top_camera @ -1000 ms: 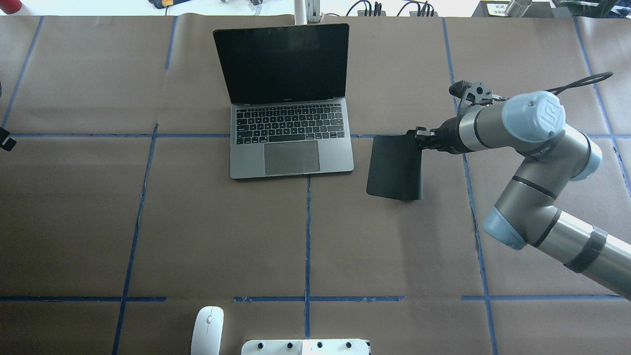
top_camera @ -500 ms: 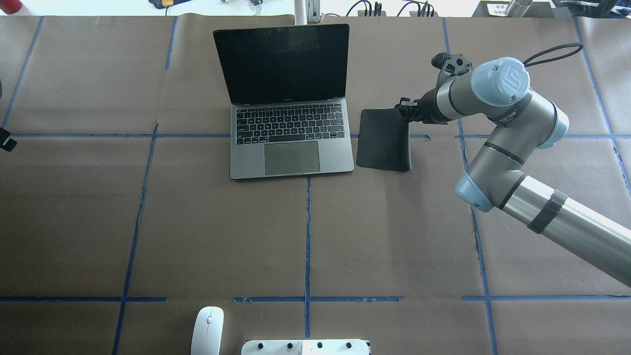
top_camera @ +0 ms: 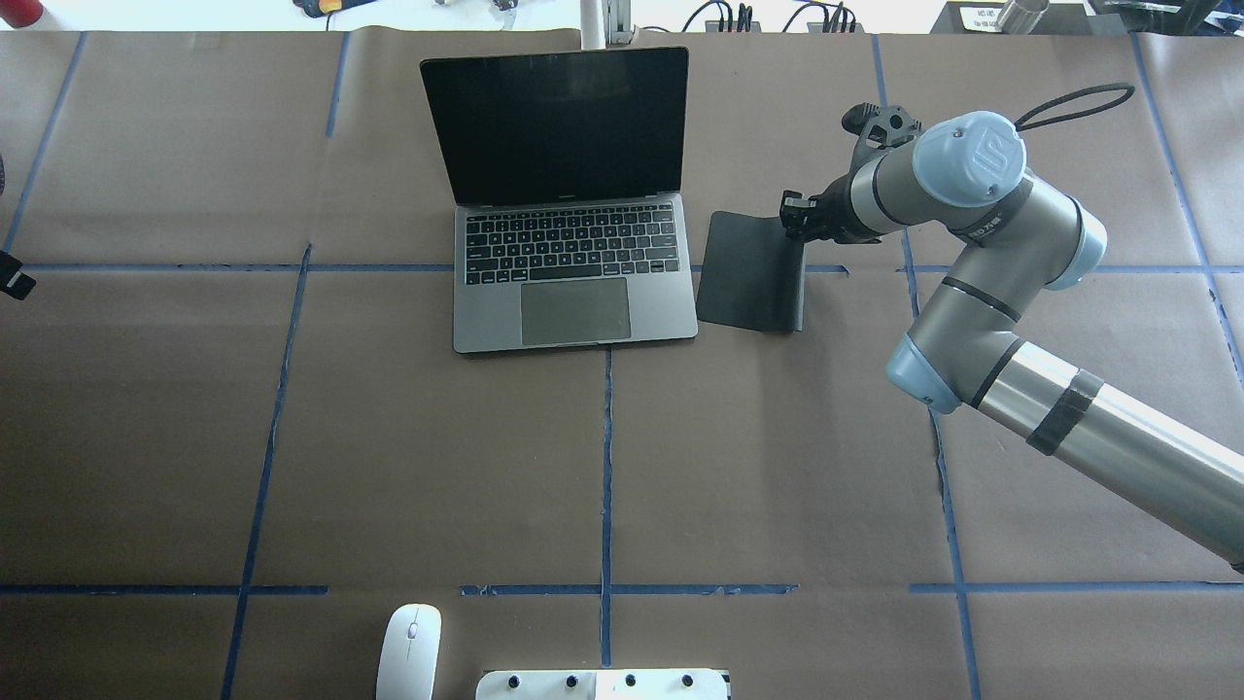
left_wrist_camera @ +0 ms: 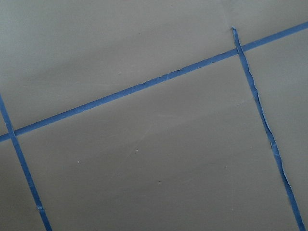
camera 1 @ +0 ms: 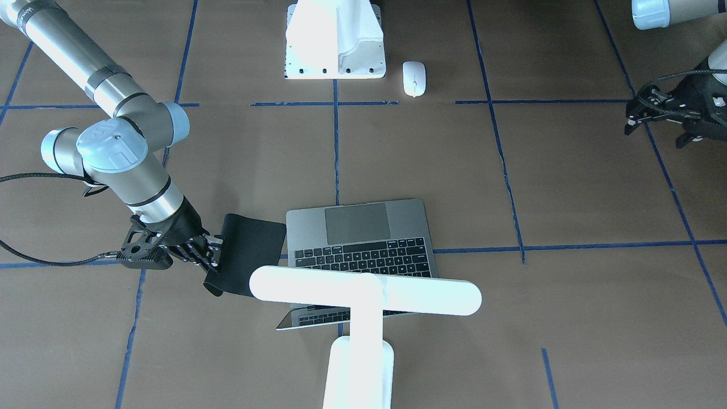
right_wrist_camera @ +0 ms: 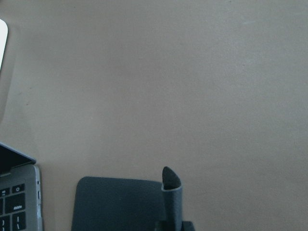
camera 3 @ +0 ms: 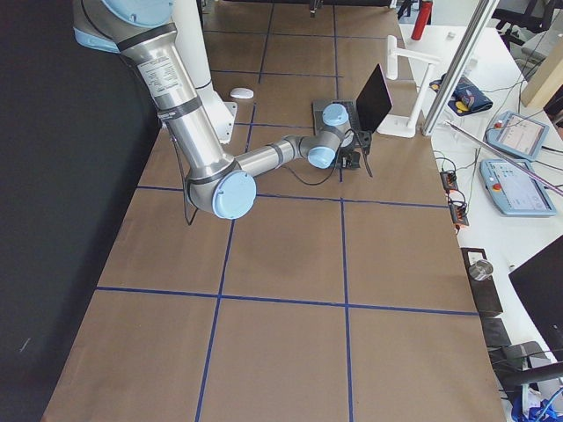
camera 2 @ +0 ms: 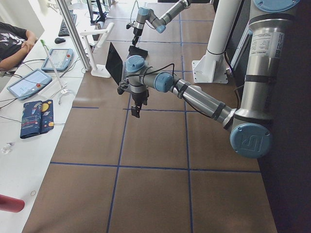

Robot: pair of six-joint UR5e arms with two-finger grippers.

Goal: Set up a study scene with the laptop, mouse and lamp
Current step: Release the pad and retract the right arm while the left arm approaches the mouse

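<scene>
The grey laptop (top_camera: 575,282) stands open at the far middle of the table, also in the front view (camera 1: 363,238). The white mouse (top_camera: 408,649) lies at the near edge, next to the pedestal (camera 1: 414,78). The white T-shaped lamp (camera 1: 363,298) stands behind the laptop's screen. My right gripper (top_camera: 792,216) is opening at the curled far right edge of a black mat (top_camera: 748,282), which lies just right of the laptop (camera 1: 250,247). My left gripper (camera 1: 631,116) hangs over bare table far to the left. It is open.
The white boxy pedestal (camera 1: 335,40) stands at the near middle edge. Blue tape lines cross the brown table cover (top_camera: 777,467). Tablets and cables lie beyond the far edge (camera 3: 519,167).
My right arm has carried the black mat away from me and to the left, and it now lies close beside the laptop. Laptop and mouse have not moved.
</scene>
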